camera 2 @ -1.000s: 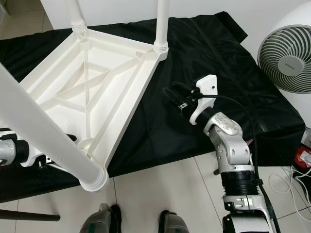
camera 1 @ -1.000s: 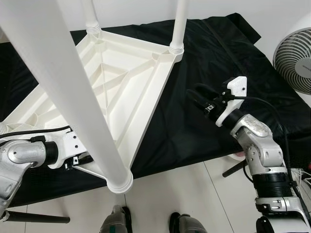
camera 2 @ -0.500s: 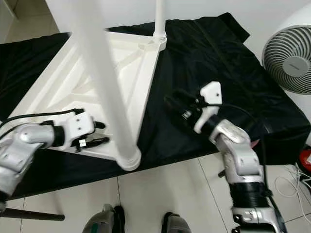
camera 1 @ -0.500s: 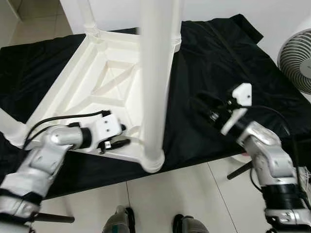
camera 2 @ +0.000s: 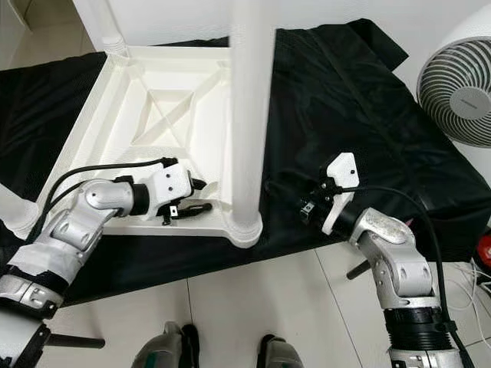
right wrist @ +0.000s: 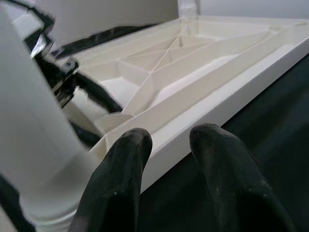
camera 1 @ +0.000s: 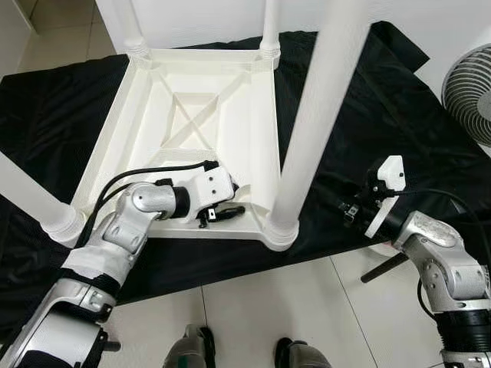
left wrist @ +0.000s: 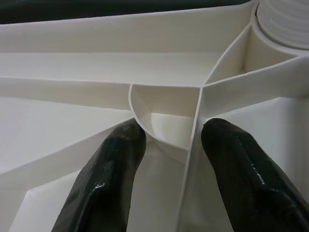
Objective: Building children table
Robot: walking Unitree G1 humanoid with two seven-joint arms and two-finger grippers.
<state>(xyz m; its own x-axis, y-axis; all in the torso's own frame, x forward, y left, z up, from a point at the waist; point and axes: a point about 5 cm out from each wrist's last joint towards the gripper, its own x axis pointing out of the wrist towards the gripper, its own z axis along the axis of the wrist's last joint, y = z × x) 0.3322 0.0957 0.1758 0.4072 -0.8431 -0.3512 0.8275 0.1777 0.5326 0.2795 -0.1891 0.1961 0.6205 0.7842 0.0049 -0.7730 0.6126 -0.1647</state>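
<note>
A white plastic children's table (camera 1: 192,115) lies upside down on a black cloth (camera 1: 399,100), its legs pointing up. The near-right leg (camera 1: 314,115) rises between my two arms. My left gripper (camera 1: 236,198) reaches into the ribbed underside by that leg's socket. It is open, and in the left wrist view its fingers (left wrist: 120,164) straddle a thin rib (left wrist: 195,121). My right gripper (camera 2: 282,193) hovers low over the cloth just right of the same corner. It is open and holds nothing, and it faces the table's side edge (right wrist: 217,101).
A white fan (camera 1: 468,92) stands at the right beyond the cloth. The cloth-covered surface ends near me, with tiled floor (camera 1: 245,307) and my feet (camera 1: 184,349) below. A dark rod (camera 1: 383,267) sticks out under the right front edge.
The table has turned on the cloth and its near corner swung to the right, so it now sits square to me. My left gripper moved right with it, and the right gripper dropped lower.
</note>
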